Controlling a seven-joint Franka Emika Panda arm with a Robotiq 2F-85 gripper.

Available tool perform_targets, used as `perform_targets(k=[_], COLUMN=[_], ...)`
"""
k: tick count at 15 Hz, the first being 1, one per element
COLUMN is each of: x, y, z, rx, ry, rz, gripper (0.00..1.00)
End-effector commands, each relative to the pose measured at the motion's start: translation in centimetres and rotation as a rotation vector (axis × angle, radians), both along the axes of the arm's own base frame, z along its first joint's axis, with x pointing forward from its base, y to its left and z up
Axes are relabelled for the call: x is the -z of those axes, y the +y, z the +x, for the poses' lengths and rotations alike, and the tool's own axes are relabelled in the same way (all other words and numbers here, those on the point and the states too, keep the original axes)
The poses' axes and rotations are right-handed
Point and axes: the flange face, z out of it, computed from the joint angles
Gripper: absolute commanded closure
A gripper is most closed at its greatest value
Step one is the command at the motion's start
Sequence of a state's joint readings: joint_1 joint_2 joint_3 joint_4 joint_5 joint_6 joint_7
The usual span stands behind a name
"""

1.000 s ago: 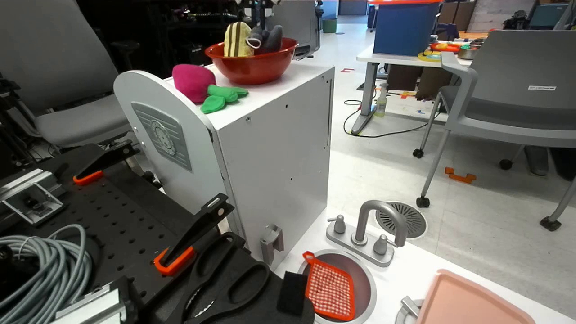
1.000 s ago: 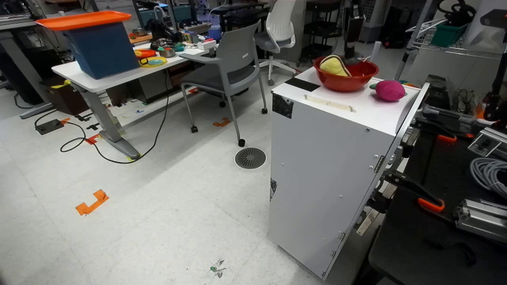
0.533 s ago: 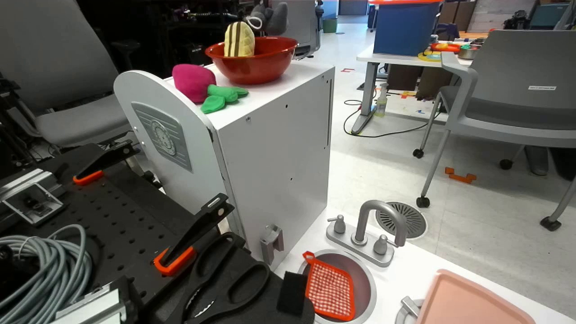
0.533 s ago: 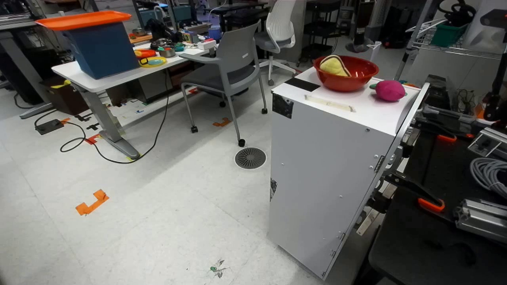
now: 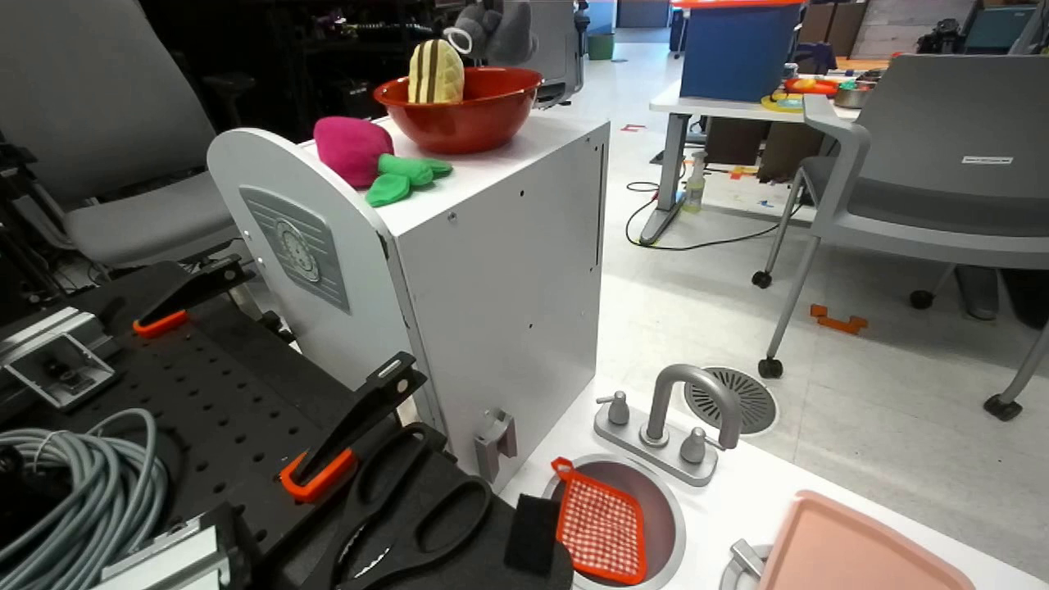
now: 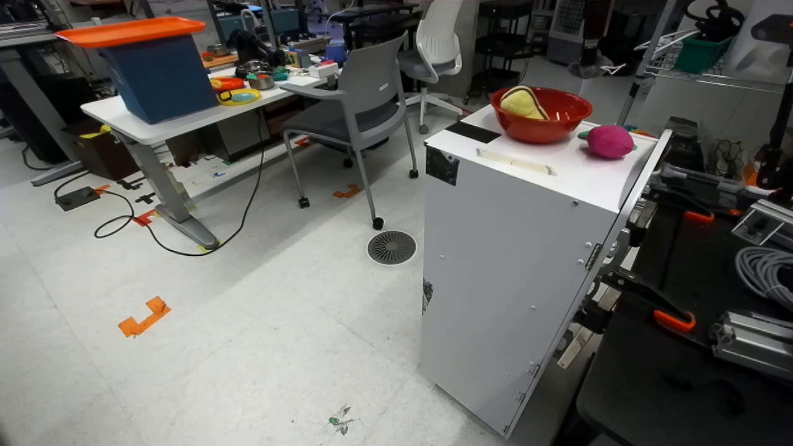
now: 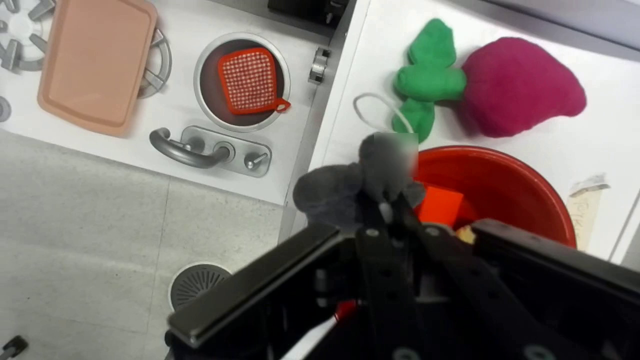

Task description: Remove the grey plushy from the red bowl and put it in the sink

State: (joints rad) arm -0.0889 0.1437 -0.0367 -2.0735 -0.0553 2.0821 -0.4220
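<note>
The plushy [image 7: 345, 185] is pinched at the tip of the gripper [image 7: 387, 210], held up clear of the bowl [image 5: 467, 129]. A second ago it was down inside the bowl, beside the yellow toy [image 5: 436, 74]; that toy has stayed in the same place.
</note>
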Motion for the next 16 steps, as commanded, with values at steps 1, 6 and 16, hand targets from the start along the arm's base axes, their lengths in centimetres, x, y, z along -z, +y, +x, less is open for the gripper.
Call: perform_targets(k=[1,6,16], x=[0.6,1.3,1.5], y=[-1.7,-3.2,-5.8], z=[-1.1,-1.7,-3.4], rx=[0.067,0.118,0.23], ry=[0.005,0.022,0.016], rz=[0.021,0.03,0.041], gripper=[0.98,0.98,0.98])
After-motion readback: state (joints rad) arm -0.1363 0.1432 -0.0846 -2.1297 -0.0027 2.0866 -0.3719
